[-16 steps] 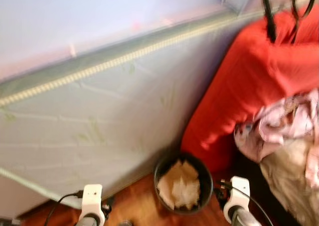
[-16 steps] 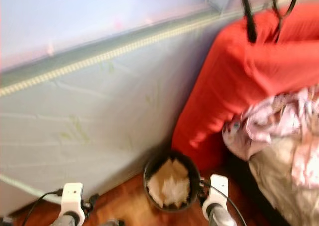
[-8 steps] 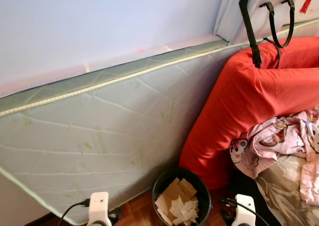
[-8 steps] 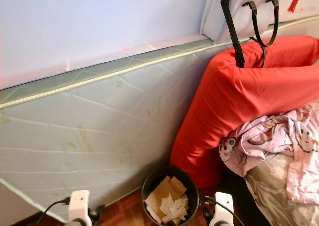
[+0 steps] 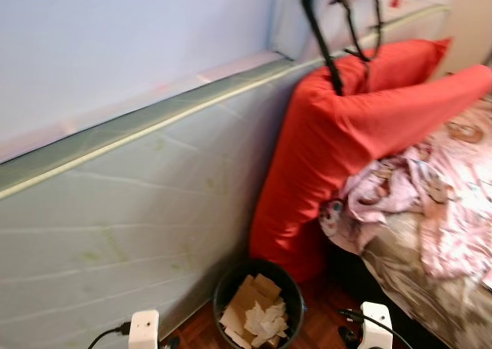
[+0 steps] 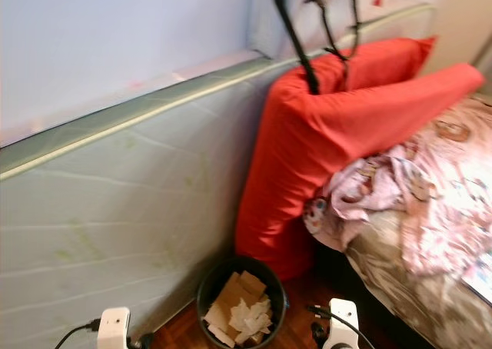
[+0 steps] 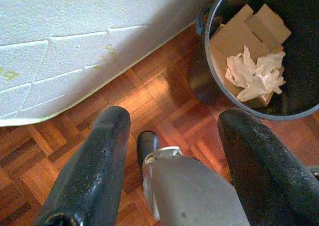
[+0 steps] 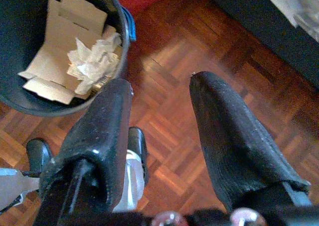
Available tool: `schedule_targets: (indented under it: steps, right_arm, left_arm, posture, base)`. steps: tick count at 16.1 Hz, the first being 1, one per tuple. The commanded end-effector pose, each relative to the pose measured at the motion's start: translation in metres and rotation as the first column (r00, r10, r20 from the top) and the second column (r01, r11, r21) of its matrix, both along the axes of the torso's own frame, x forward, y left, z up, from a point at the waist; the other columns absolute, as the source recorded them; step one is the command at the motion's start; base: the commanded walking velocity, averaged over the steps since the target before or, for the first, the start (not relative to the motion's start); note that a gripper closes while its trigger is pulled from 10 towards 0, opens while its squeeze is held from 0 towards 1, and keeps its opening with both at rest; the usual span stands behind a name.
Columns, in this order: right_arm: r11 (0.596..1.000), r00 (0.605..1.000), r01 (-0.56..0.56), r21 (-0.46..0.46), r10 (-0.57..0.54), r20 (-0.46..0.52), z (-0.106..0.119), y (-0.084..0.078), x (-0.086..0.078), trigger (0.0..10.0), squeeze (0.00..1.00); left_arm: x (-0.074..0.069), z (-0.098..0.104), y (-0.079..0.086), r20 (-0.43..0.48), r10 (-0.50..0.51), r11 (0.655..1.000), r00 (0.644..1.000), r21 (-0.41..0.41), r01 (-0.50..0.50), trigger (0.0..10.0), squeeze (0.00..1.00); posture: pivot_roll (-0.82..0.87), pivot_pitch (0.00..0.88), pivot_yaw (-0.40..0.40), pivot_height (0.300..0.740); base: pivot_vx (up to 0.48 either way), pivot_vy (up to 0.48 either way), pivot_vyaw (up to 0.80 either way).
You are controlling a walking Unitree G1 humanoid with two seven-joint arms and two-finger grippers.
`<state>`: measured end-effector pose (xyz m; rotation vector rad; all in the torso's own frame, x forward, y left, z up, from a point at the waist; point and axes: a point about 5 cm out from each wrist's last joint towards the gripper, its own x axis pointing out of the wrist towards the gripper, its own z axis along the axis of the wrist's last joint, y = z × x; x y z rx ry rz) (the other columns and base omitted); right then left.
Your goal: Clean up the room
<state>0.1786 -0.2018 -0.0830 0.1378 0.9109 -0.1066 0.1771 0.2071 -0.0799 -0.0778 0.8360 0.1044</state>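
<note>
Room not tidy yet, judging by the bed; both tools carry nothing, so no pickup is under way. Left tool [image 7: 169, 151]: two thick black rubbery fingers spread wide, nothing between them, hanging over the wood floor [image 7: 164, 99]. Right tool [image 8: 162, 136]: same matte black fingers, also wide apart and empty, above the same floor.

Floor is reddish parquet in small blocks, glossy, with a light patch in the left wrist view. Bin [image 5: 260, 313] stands on the floor between the two arms, at the foot of the mattress and the red cushion. It is round, dark, smooth plastic, with a blue tab at its rim. Inside lie flat brown cardboard pieces [image 7: 239, 32] and crumpled white paper [image 7: 256, 71], so some rubbish is apparently already binned.

Mattress [image 5: 115, 211] leans on edge against the pale wall: quilted grey-white fabric, faint green print, corded trim along the edge. Red cushion [image 5: 338, 141] is large, soft, smooth cloth, slumped at the head end of the bed [image 5: 415, 264]. Black bag straps [image 5: 327, 49] hang down over its top. Pink printed blanket [image 5: 400, 187] lies bunched and wrinkled on the bed, likely what's left to sort.
</note>
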Motion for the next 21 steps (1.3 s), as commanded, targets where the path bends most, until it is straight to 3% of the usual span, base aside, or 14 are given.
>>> schedule_targets:
  steps: [1,8,13,21]
  right_arm:
    - [1.0,1.0,-0.011,-0.003,0.011,-0.016,-0.0018,0.0009,-0.0032,10.0,0.0]
    - [1.0,1.0,-0.005,-0.005,0.005,-0.015,-0.0023,0.0008,-0.0046,10.0,0.0]
    - [1.0,1.0,-0.01,-0.009,0.009,-0.021,-0.0036,0.0022,-0.0072,10.0,0.0]
    - [1.0,1.0,-0.026,-0.003,0.026,-0.006,-0.0023,0.0055,-0.0037,10.0,0.0]
  left_arm:
    - [-0.0078,-0.0034,0.0029,-0.028,0.004,1.0,1.0,0.001,-0.004,10.0,0.0]
    - [-0.0071,-0.0029,0.0033,-0.024,-0.007,1.0,1.0,0.023,0.008,10.0,0.0]
    - [-0.0097,-0.0034,0.0047,-0.023,-0.006,0.999,1.0,0.036,0.007,10.0,0.0]
    - [-0.0063,-0.0018,0.0032,-0.006,-0.009,0.999,1.0,0.04,0.009,10.0,0.0]
  posture:
    - [0.05,0.0,-0.039,0.74]
    - [0.05,0.046,-0.035,0.74]
    - [0.04,0.049,-0.037,0.74]
    - [0.04,0.054,-0.037,0.74]
  base:
    - [0.0,0.0,-0.7]
    - [0.0,0.0,-0.69]
    - [0.0,-0.337,-0.66]
    - [0.0,-0.357,0.0]
